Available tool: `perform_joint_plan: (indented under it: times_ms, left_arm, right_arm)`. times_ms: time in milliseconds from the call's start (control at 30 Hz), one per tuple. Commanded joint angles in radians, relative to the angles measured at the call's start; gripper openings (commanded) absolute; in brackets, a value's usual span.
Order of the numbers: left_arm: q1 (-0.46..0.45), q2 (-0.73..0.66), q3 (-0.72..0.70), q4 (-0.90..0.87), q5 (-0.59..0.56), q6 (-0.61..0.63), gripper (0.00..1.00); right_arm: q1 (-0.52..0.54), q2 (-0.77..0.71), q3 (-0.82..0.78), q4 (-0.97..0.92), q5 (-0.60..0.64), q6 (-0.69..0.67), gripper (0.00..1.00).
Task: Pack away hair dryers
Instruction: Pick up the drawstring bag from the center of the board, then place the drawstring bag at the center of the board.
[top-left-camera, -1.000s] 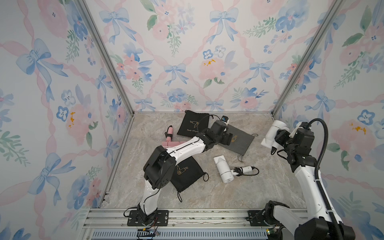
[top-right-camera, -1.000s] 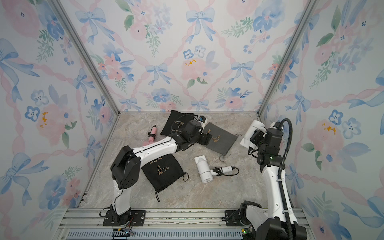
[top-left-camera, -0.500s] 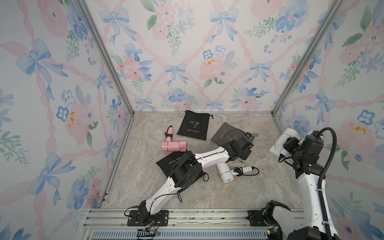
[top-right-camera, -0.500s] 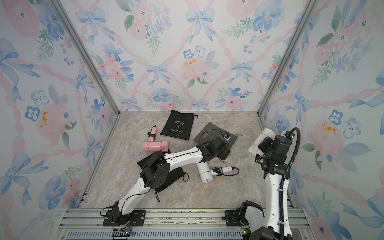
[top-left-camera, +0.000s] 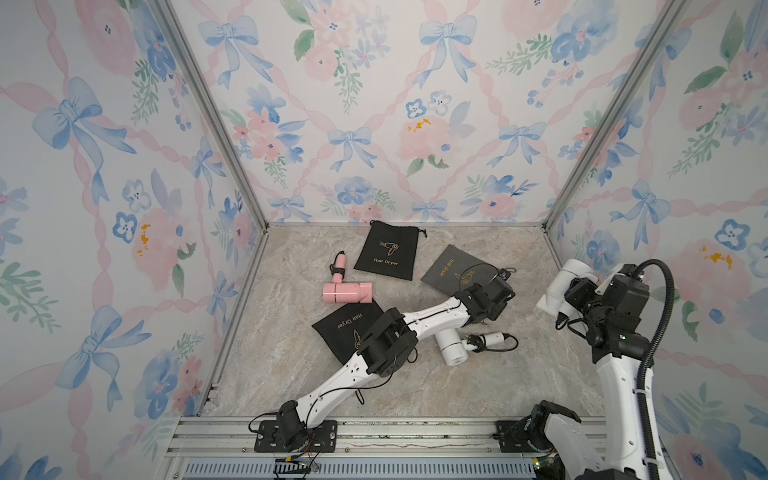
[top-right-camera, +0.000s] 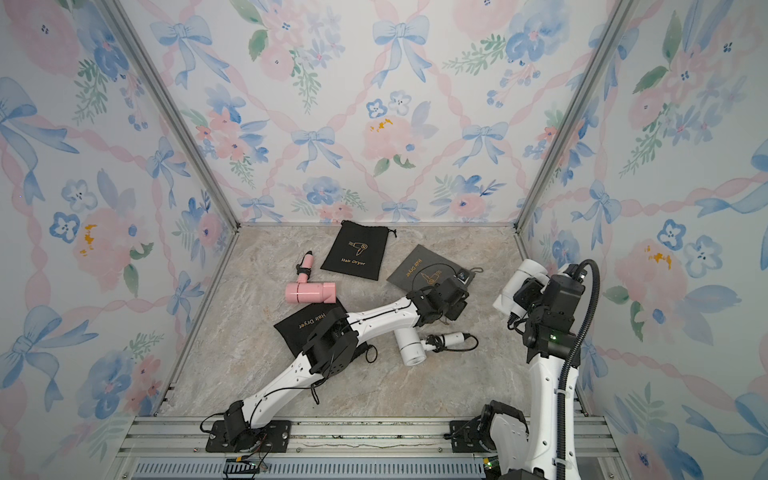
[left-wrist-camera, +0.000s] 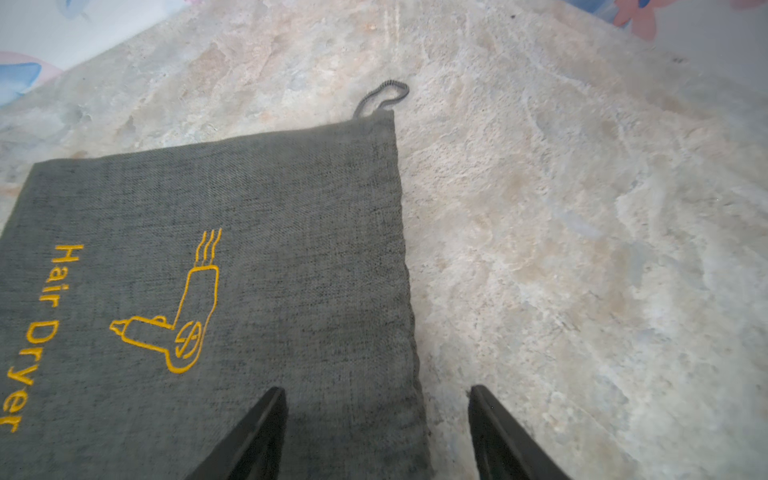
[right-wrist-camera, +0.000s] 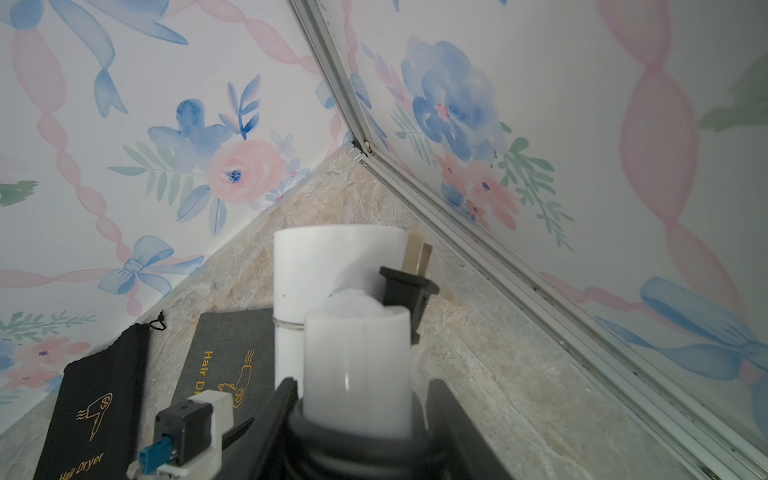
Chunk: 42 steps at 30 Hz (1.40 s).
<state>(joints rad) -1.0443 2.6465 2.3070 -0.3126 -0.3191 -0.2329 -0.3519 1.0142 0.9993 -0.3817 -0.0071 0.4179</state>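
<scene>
Counter (top-left-camera: 528, 386) stone carries most of the task's things in both top views. We see the pink hair dryer (top-left-camera: 348, 292) lying toward the left wall (top-left-camera: 124, 208), just beside the near black pouch (top-left-camera: 343, 328). The far black pouch (top-left-camera: 388, 254) lies flat by the back wall (top-left-camera: 395, 166). The second white hair dryer (top-left-camera: 451, 350) lies on its side mid-counter, partly under the left arm (top-left-camera: 432, 318), its cord bundled beside it. The left gripper (top-left-camera: 496, 297) sits low over the edge of the grey pouch (top-left-camera: 449, 269) nearest the right arm. The right gripper (top-left-camera: 571, 297) holds the white hair dryer (top-left-camera: 559, 286) raised above the counter near the right wall (top-left-camera: 685, 208).

From the left wrist, we find the left gripper (left-wrist-camera: 376, 390) with its jaws apart, one finger over the grey pouch (left-wrist-camera: 249, 249) and the other over bare counter (left-wrist-camera: 582, 249), straddling the pouch's side edge. We cannot tell whether they touch the cloth. The gold "Hair Dryer" print faces up, and a cord loop (left-wrist-camera: 382, 93) pokes from the far corner.

From the right wrist, the right gripper (right-wrist-camera: 361, 388) is clamped on what looks like the handle of the white hair dryer (right-wrist-camera: 336, 270), blurred this close. The barrel stands beyond it, with the black plug (right-wrist-camera: 409, 291) alongside. Below lie the grey pouch (right-wrist-camera: 232, 353) and the far black pouch (right-wrist-camera: 104, 395).
</scene>
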Motion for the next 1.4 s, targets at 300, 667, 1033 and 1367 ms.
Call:
perform_joint_plan:
  times_ms: [300, 667, 1033, 1367]
  left_arm:
    - [0.054, -0.03, 0.002, -0.046, -0.03, 0.059, 0.0]
    - [0.189, -0.304, -0.137, -0.046, 0.027, 0.132, 0.0]
    - [0.351, -0.382, -0.006, -0.046, 0.117, 0.137, 0.0]
    - [0.441, -0.523, -0.042, -0.043, 0.155, 0.145, 0.0]
  right_arm:
    - [0.142, 0.028, 0.051, 0.012, 0.051, -0.036, 0.29]
    - [0.259, 0.022, 0.034, 0.01, 0.071, -0.039, 0.29]
    - [0.332, 0.047, 0.009, 0.04, 0.076, -0.039, 0.29]
    - [0.384, 0.076, 0.027, 0.048, 0.063, -0.05, 0.29]
